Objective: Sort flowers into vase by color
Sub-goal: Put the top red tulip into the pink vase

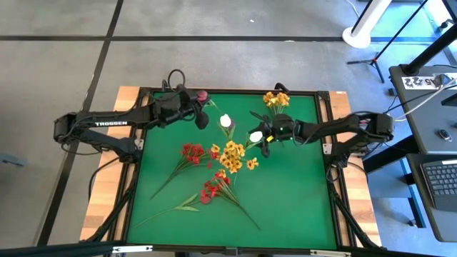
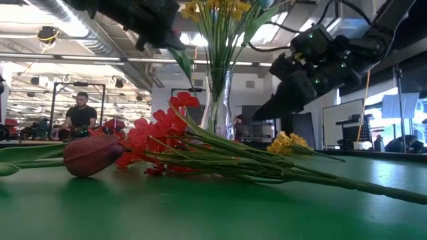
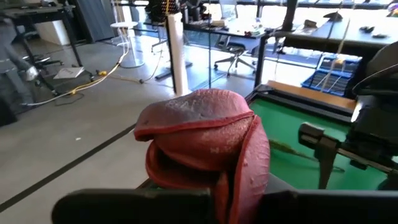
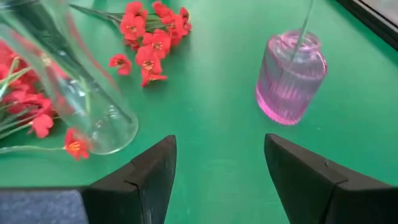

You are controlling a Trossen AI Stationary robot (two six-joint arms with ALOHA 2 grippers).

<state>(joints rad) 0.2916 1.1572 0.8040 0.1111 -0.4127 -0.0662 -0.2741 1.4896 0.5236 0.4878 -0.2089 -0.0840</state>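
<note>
My left gripper (image 1: 196, 98) hovers over the table's far left, shut on a dark red tulip (image 3: 205, 143). My right gripper (image 4: 217, 163) is open with nothing between its fingers. It slants down toward a pink ribbed vase (image 4: 291, 78) holding one stem and a clear vase (image 4: 93, 93). In the high view the clear vase's yellow flowers (image 1: 232, 153) and a white bud (image 1: 226, 120) show from above. A second white bud (image 1: 255, 135) is next to the right fingers. Red sprays (image 1: 191, 151) (image 1: 214, 189) lie flat on the mat, and a yellow spray (image 1: 276, 98) lies at the far edge. My left gripper holds the dark red tulip just below its bud (image 3: 214, 180). The bud sticks out past the fingertips and hides the place of contact. The fingers come nearly level from the table's left. The tulip is lifted clear, its stem and leaf (image 2: 181, 61) hanging below.
Another dark red tulip (image 2: 93, 155) lies on the green mat (image 1: 300, 207) near the front, beside the red sprays. The mat's right and near right parts are bare. A black frame (image 1: 328, 150) borders the mat. A person (image 2: 81, 115) sits in the room beyond.
</note>
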